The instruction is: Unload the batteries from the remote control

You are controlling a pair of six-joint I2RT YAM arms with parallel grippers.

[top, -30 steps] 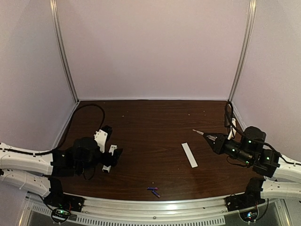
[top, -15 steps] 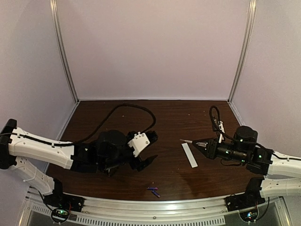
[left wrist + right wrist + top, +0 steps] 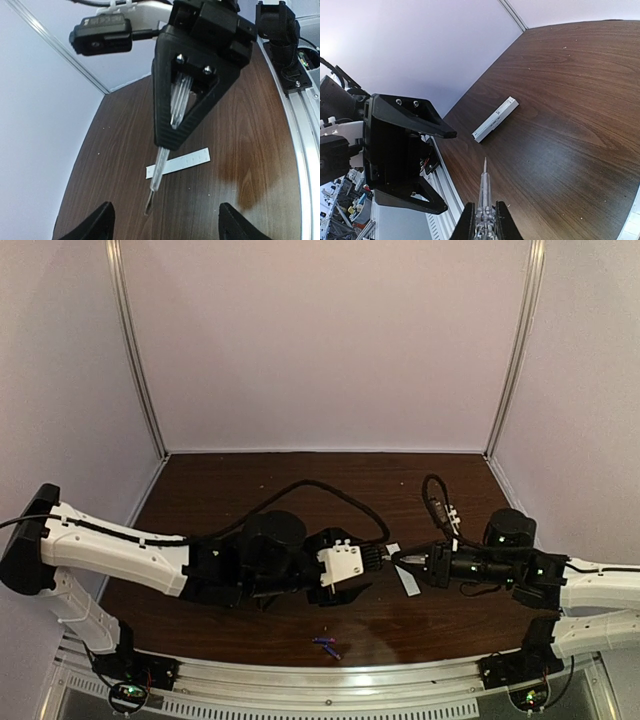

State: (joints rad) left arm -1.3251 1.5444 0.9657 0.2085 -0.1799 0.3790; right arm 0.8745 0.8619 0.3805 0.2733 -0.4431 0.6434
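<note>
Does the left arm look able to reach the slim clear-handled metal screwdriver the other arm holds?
Probably yes: the left gripper is open and faces the tip of the screwdriver with nothing between them. The right gripper is shut on its handle.

left arm [image 3: 120, 545], right arm [image 3: 600, 592]: white links, black joints | cable [image 3: 330, 488]: black, looping | right gripper [image 3: 167, 140]: black, triangular, 2 screws [image 3: 180, 59]

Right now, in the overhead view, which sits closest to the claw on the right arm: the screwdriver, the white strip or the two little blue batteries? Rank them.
1. Screwdriver: clamped in the right gripper, tip pointing left.
2. White strip: flat on the table, just beside the gripper's tip.
3. Batteries: well off to its left, by the table's near edge.
</note>
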